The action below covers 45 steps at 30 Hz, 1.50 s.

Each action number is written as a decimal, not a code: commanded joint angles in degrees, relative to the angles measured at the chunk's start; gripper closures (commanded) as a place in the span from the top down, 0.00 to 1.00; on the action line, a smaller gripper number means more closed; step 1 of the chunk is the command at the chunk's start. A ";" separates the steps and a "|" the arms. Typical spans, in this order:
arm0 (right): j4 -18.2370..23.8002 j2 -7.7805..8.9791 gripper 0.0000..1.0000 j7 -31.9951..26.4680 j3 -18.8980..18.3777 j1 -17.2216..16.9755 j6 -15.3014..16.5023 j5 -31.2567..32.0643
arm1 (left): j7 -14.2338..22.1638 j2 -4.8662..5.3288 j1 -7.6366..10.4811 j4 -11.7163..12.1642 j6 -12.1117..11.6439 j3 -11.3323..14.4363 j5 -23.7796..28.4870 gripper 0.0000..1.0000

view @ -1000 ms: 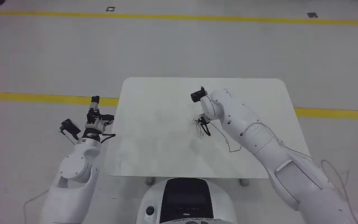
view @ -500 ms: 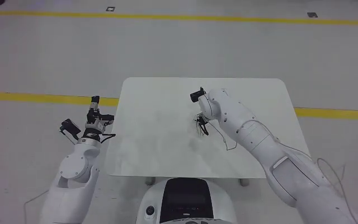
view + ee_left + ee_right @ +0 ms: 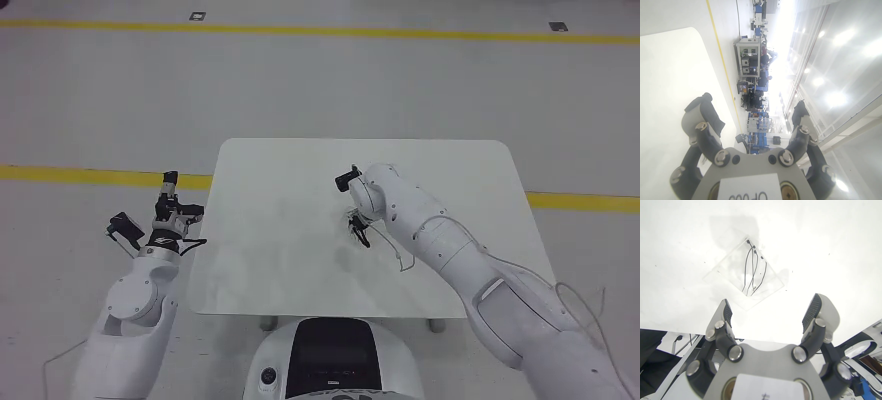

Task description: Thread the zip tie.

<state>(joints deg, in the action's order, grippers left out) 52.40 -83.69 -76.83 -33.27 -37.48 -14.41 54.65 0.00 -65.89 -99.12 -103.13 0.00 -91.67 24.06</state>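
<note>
Zip ties (image 3: 753, 274), four thin black strands as far as we can count, lie loose in a shallow clear tray (image 3: 725, 275) on the white table (image 3: 300, 180). Their small square heads are bunched at the tray corner farthest from the right gripper (image 3: 770, 298). The tails run back toward the corner nearest it, crossing one another near that end. So the long axis of the bundle points roughly at the gripper and lies across the line between its two fingertips, which we judge suits a pinch across a strand. The right gripper hangs above the tray, just short of its near corner, with its fingers spread wide and nothing between them. Its ribbed dark pads (image 3: 811, 309) face each other across the gap. The left gripper (image 3: 753, 99) is well apart from the tray, out past the table's edge on the side away from the right arm, its fingers also spread and empty. The right arm is plainly the nearer one, and we judge the pick falls to it.

The ties look slim, springy and slightly bowed, with smooth stems. The tray is glossy and flat-bottomed with a low rim, and it sits cornerwise to the gripper. We expect the overlapping tails to make singling out one tie fiddly, and the low wall may get in the way of a finger coming down at the near corner
</note>
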 commanded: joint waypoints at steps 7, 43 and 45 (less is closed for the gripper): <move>0.17 -0.39 1.00 3.91 -2.02 -1.07 3.11 -4.01 | 0.00 0.00 0.00 0.00 0.00 0.00 0.00 1.00; -3.41 -4.96 1.00 6.81 -10.12 -3.44 -5.07 0.46 | 0.00 0.00 0.00 0.00 0.00 0.00 0.00 1.00; -3.41 -4.96 1.00 6.81 -10.12 -3.44 -5.07 0.46 | 0.00 0.00 0.00 0.00 0.00 0.00 0.00 1.00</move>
<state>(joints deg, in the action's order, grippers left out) 48.99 -88.65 -70.03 -43.40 -40.92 -19.48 55.12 0.00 -65.89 -99.12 -103.13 0.00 -91.67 24.06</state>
